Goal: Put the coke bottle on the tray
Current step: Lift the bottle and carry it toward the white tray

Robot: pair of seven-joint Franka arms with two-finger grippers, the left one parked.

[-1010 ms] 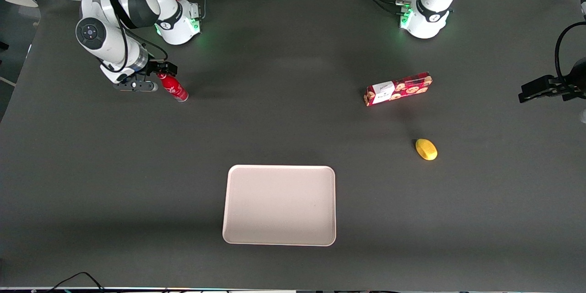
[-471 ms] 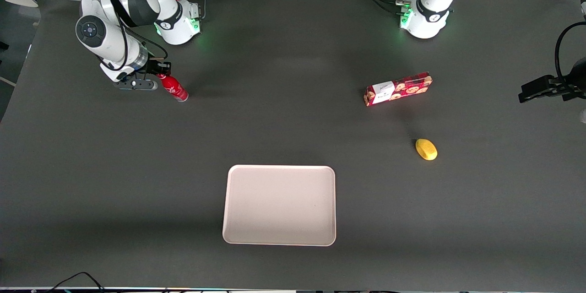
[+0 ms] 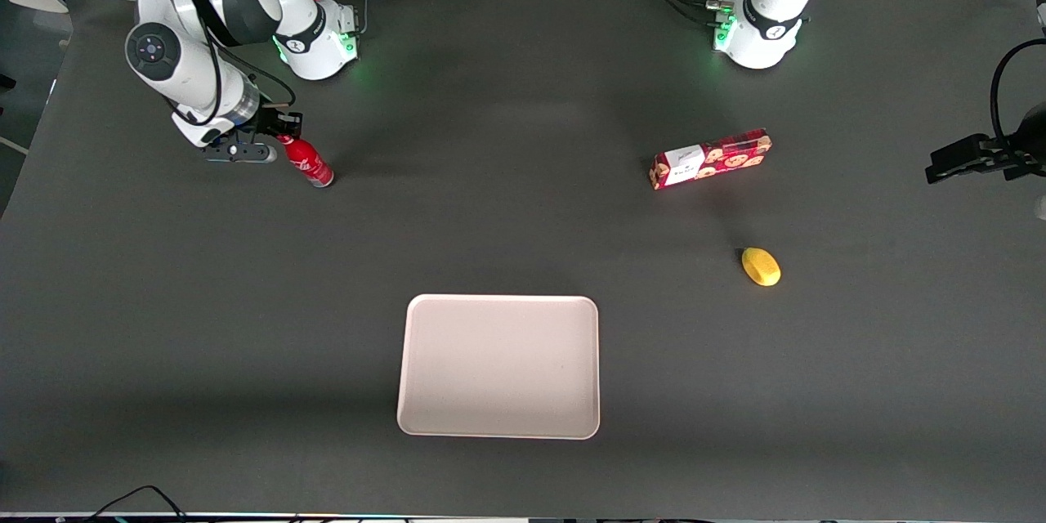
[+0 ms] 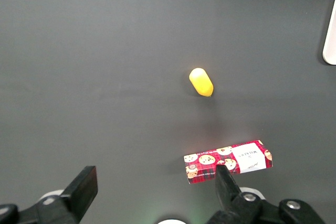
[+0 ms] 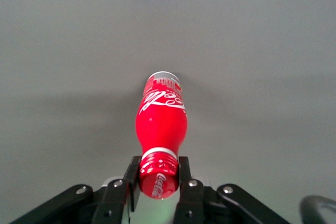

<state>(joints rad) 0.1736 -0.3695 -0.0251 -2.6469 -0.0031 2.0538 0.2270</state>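
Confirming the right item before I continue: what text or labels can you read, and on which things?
"Coca-Cola", white script on the coke bottle, repeated on its cap; the end effector is shut on its cap.
White label on the cookie box: print too small to read.
Tray, yellow object: no text.

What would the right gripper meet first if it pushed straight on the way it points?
Probably only the dark table mat: the gripper is shut on the small red coke bottle's cap, and nothing else shows ahead.
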